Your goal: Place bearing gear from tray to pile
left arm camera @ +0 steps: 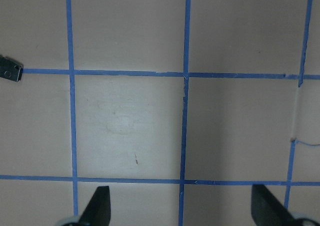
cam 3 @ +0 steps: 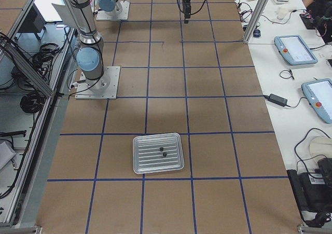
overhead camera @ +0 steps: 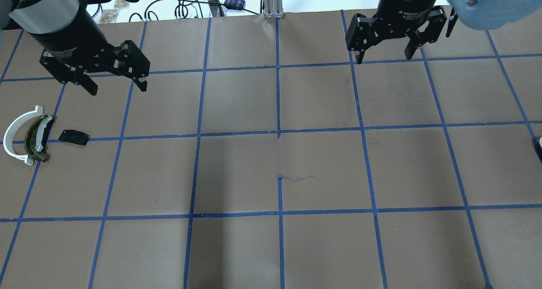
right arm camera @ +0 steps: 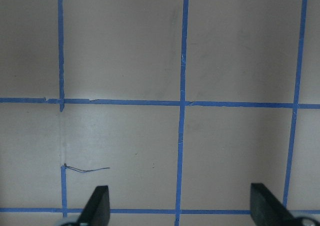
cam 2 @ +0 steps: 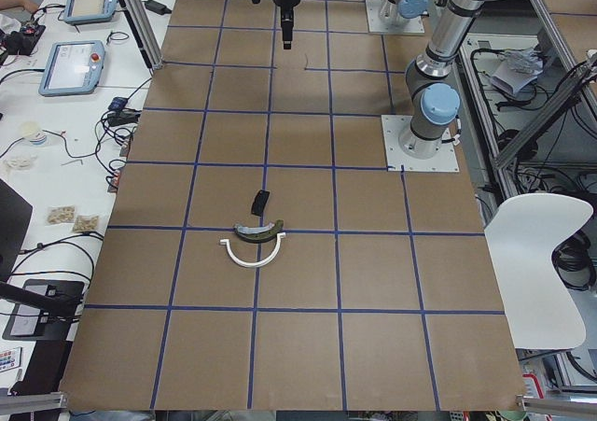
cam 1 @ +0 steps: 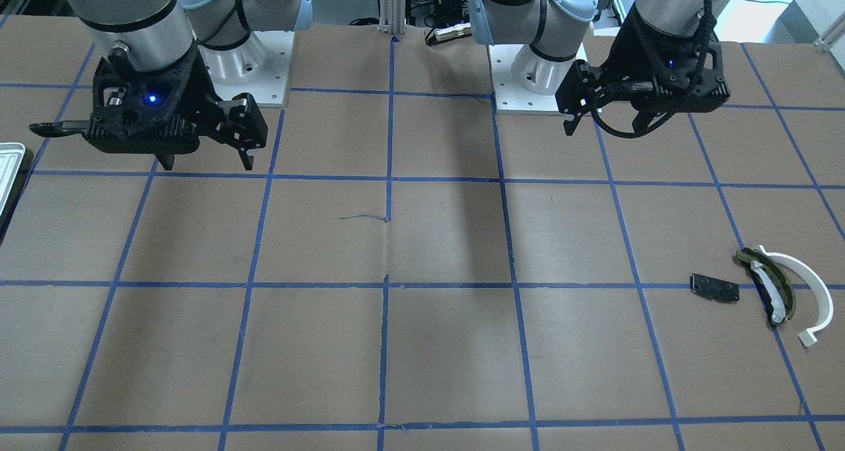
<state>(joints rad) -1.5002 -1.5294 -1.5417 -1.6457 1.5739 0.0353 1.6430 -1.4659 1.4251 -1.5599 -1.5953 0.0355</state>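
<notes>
The silvery tray (cam 3: pixel 158 164) lies at the table's end on my right side, and its corner shows in the front view (cam 1: pixel 9 167). Two small dark parts (cam 3: pixel 161 152) lie in it, too small to tell apart. The pile is at the opposite end: a flat black plate (overhead camera: pixel 74 136), an olive curved piece with white padding (overhead camera: pixel 37 137) and a white plastic arc (overhead camera: pixel 12 137). My left gripper (overhead camera: pixel 116 87) hangs open and empty above the table, well away from the pile. My right gripper (overhead camera: pixel 384 57) hangs open and empty, well away from the tray.
The brown table carries a blue tape grid. The two arm bases (cam 1: pixel 244 61) (cam 1: pixel 538 68) stand at the robot's edge. A short loose thread (cam 1: pixel 362 218) lies near the middle. Side benches with pendants (cam 3: pixel 295 50) flank the operators' side.
</notes>
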